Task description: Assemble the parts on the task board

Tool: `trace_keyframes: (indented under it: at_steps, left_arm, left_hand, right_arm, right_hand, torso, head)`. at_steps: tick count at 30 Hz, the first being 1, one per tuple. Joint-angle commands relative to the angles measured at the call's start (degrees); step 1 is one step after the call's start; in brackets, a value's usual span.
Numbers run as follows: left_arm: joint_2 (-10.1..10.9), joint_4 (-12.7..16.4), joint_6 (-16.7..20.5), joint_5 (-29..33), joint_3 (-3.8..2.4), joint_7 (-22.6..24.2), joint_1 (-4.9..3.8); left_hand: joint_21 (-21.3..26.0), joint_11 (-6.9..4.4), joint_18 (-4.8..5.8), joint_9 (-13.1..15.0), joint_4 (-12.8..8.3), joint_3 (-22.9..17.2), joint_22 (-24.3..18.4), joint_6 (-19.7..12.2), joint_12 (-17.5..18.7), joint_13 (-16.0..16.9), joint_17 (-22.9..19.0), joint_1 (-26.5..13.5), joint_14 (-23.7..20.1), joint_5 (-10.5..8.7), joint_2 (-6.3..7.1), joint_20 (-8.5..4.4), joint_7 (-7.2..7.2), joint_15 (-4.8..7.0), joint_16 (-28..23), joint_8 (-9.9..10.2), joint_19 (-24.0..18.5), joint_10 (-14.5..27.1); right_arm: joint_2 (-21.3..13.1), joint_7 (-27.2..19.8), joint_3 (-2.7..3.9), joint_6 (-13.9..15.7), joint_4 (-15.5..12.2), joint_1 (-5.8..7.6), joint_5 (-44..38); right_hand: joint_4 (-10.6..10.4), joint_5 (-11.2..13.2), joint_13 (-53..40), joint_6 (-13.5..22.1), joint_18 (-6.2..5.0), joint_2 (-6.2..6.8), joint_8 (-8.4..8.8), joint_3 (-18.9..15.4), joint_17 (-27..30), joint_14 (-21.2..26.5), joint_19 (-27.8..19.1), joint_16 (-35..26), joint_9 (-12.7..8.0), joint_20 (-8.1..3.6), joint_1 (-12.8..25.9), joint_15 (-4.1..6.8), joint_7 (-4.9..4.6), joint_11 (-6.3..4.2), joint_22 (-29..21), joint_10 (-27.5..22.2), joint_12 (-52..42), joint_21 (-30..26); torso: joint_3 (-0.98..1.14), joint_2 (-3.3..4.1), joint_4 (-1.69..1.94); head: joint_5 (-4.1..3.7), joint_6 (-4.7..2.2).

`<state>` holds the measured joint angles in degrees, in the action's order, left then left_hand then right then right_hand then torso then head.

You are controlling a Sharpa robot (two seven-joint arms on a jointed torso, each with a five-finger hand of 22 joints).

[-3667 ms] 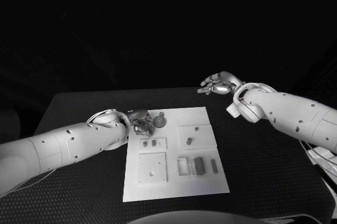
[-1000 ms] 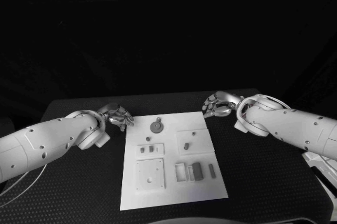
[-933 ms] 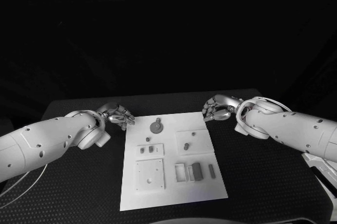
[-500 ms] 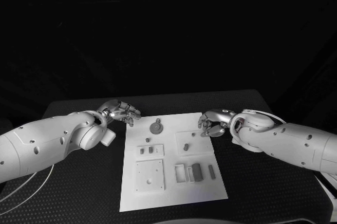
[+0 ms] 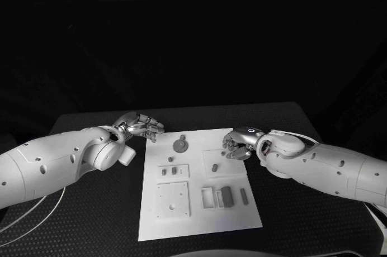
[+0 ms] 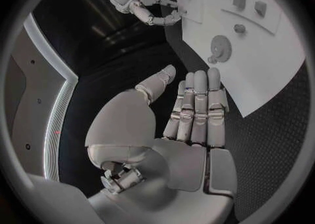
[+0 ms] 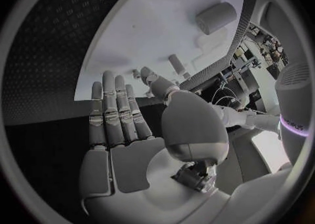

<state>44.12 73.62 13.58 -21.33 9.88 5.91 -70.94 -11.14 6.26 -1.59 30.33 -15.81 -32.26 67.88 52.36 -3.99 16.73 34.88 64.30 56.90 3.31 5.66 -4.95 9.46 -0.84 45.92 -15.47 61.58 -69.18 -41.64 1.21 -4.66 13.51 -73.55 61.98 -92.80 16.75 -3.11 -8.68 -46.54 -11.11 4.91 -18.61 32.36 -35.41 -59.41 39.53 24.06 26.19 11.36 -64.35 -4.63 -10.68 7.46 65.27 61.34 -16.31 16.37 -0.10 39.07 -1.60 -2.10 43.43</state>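
Task board [image 5: 202, 212], a flat white rectangular plate, lies mid-tabletop [image 5: 314, 201] on black textured matting, carrying small grey parts: a toothed gear [image 5: 180, 146] at 12 o'clock, blocks lower down. Left hand [image 5: 140, 126] at 10 o'clock and right hand [image 5: 239, 143] at 1 o'clock both hold nothing, fingers extended.

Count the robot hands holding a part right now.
0. The left hand hovers off the task board's far-left corner, fingers open; the right hand hangs over its far-right edge, empty.
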Motion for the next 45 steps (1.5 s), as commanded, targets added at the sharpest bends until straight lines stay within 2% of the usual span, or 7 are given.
trace_keyframes:
  at_steps: [1,15,18,23,28,35,45]
  left_arm:
    - [0.0,0.2,0.6,1.4,-0.05,1.4,-0.09]
    - [-0.2,0.0,0.4,1.8,-0.05,1.6,-0.09]
    - [-0.3,0.0,0.3,1.8,-0.05,1.6,-0.09]
    - [-0.2,0.0,0.2,1.8,-0.05,1.5,-0.09]
    - [-0.2,0.0,0.3,1.8,-0.05,1.4,-0.09]
    - [-0.1,0.1,0.3,1.8,-0.05,1.2,-0.09]
    - [0.2,0.2,0.0,1.8,-0.05,0.8,-0.09]
  left_hand:
    - [0.2,0.12,-1.04,-0.1,-0.1,0.4,-0.1,-0.4,0.0,0.1,-0.1,-0.6,-0.2,-0.23,0.07,0.49,-0.02,-0.38,-0.4,-0.2,0.0,0.6]
    - [0.4,0.16,-1.03,-0.1,0.0,0.5,-0.2,-0.5,0.0,0.1,-0.1,-0.8,-0.3,-0.23,0.00,0.55,0.02,-0.45,-0.6,-0.2,0.0,0.7]
    - [0.5,0.17,-1.03,-0.1,0.0,0.5,-0.2,-0.5,0.0,0.1,-0.1,-0.8,-0.3,-0.23,-0.01,0.56,0.03,-0.46,-0.6,-0.2,0.0,0.7]
    - [0.5,0.18,-1.03,-0.2,0.0,0.5,-0.2,-0.6,0.0,0.1,-0.1,-0.9,-0.3,-0.23,-0.02,0.58,0.05,-0.48,-0.6,-0.2,0.0,0.7]
    - [0.6,0.19,-1.03,-0.2,0.0,0.6,-0.3,-0.6,0.0,0.1,-0.1,-0.9,-0.3,-0.23,0.00,0.59,0.06,-0.49,-0.7,-0.2,0.0,0.8]
    - [0.7,0.21,-1.04,-0.2,0.0,0.6,-0.3,-0.7,0.1,0.1,-0.2,-0.9,-0.3,-0.22,0.04,0.60,0.09,-0.51,-0.7,-0.2,0.0,0.8]
    - [0.9,0.36,-1.02,-0.3,0.0,0.7,-0.4,-1.1,0.1,0.1,-0.2,-1.0,-0.5,-0.21,0.24,0.70,0.24,-0.62,-1.0,-0.1,-0.1,1.2]
  right_arm:
    - [0.5,1.1,-0.03,0.7,0.1,-0.35,-2.4]
    - [2.6,0.4,-0.72,0.9,1.2,-1.23,-3.1]
    - [2.9,0.5,-0.79,0.4,1.6,-1.40,-3.6]
    - [3.2,1.8,-0.98,-0.4,2.1,-1.67,-5.7]
    - [3.4,2.7,-1.13,-0.7,2.6,-1.81,-7.9]
    - [3.7,3.6,-1.64,-0.8,2.3,-2.04,-11.8]
    - [3.6,5.2,-2.62,1.0,1.2,-2.12,-14.4]
  right_hand:
    - [-0.1,0.2,0.1,-0.2,-0.94,-0.03,0.27,0.3,-0.1,-0.5,0.5,0.0,-0.1,-0.11,-0.7,-0.06,-0.26,0.06,0.1,0.3,0.4,-0.4]
    - [0.0,0.2,0.8,-2.8,-1.15,-2.90,-0.85,1.1,-0.7,-0.8,1.0,-0.6,0.2,0.01,-1.8,0.03,0.93,-0.34,0.4,2.1,1.4,-1.2]
    - [-1.4,0.3,1.1,-4.4,-1.18,-2.16,-1.18,6.8,-0.9,-1.1,1.5,-1.1,0.1,0.29,-2.6,-0.05,1.41,-0.51,0.4,3.0,1.9,-1.7]
    - [-0.7,0.2,1.3,-6.0,-1.17,-3.44,-1.72,8.8,-1.2,-1.0,1.4,-1.5,0.2,0.28,-1.8,-0.11,2.04,-0.60,0.9,3.5,2.4,-2.1]
    - [-0.2,0.2,1.4,-6.5,-1.11,-3.43,-1.80,9.5,-1.4,-0.8,1.1,-1.7,0.2,0.28,-1.6,-0.21,2.24,-0.60,1.2,3.7,2.7,-2.3]
    - [0.0,0.2,1.6,-7.2,-1.10,-1.86,-1.93,10.0,-1.8,-0.6,0.8,-2.0,0.2,0.20,-2.5,-0.28,2.54,-0.59,1.7,3.8,3.1,-2.6]
    - [-0.6,0.2,2.4,-5.1,-0.47,4.86,-0.35,9.4,-2.0,1.1,-0.6,-3.3,-0.6,0.47,-2.1,-1.16,1.54,0.36,2.6,2.3,4.7,-3.7]
  torso:
    - [-0.02,0.00,-0.11]
    - [0.04,0.03,-0.05]
    - [0.04,0.03,-0.01]
    - [0.03,0.02,0.01]
    - [0.04,0.01,-0.06]
    - [0.04,0.00,-0.11]
    - [0.01,-0.04,-0.12]
  head:
    - [0.22,0.12]
    - [0.30,0.53]
    - [0.32,0.53]
    - [0.33,0.68]
    - [0.41,0.75]
    - [0.33,0.91]
    - [0.20,1.02]
